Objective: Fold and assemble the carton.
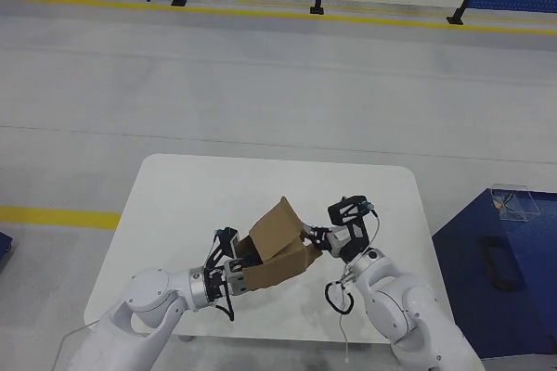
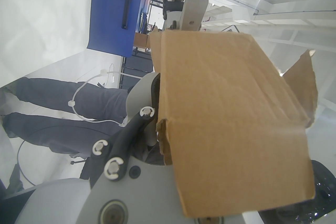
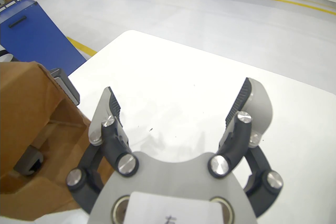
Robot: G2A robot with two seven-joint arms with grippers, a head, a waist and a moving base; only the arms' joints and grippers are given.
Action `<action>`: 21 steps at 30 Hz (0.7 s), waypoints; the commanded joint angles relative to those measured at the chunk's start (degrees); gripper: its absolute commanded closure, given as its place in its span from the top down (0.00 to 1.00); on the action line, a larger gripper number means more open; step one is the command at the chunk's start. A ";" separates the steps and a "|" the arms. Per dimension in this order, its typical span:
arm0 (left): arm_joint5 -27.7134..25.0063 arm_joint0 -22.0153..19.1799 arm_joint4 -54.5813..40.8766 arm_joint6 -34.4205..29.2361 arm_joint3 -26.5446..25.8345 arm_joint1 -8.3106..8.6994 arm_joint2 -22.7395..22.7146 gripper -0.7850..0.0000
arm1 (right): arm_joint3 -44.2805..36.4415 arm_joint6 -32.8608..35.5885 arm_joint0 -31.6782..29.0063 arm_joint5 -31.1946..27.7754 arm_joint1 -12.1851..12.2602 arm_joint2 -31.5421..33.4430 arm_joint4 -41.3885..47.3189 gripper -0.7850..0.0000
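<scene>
A brown carton (image 1: 277,246) is held partly folded above the white table (image 1: 204,195), with one flap raised toward the far side. My left gripper (image 1: 230,262) comes in from the near left and is shut on the carton's wall. One of its fingers (image 3: 65,86) lies along the outside of that wall and its other side is inside the box. In the left wrist view a carton panel (image 2: 231,117) covers most of that gripper, leaving one finger (image 2: 195,9) showing past the edge. My right gripper (image 3: 178,86) is open with nothing in it, just beside the carton (image 3: 29,114), over bare table.
A blue cabinet (image 1: 511,269) stands off the table's right side with a small clear box (image 1: 512,199) on top. Another blue cabinet (image 3: 29,33) stands off the left side. The far half of the table is bare.
</scene>
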 commanded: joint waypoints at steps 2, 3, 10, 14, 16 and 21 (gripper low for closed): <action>-0.12 -0.05 0.10 -0.20 -0.02 0.02 -0.19 0.00 | -0.62 0.11 -0.79 -0.70 0.01 0.22 -0.03 1.00; -0.24 -0.01 -0.07 0.06 0.02 0.02 -0.38 0.00 | -0.89 0.18 -1.05 -0.90 0.00 0.25 0.01 1.00; -0.47 0.44 0.96 2.82 -0.24 -0.11 -0.15 0.00 | -2.64 -1.06 -2.52 4.49 -0.49 -1.70 -4.53 1.00; -0.83 0.64 2.65 4.24 -0.54 -0.18 0.38 0.00 | -3.22 -2.99 -2.85 9.54 -1.11 -4.64 -9.30 1.00; -1.06 0.95 3.21 4.74 -0.76 -0.22 0.63 0.00 | -3.43 -3.33 -2.92 11.49 -1.40 -6.05 -11.58 1.00; -1.00 1.42 3.22 4.75 -1.25 -0.22 0.54 0.00 | -3.73 -3.40 -3.02 13.85 -2.03 -8.47 -14.58 1.00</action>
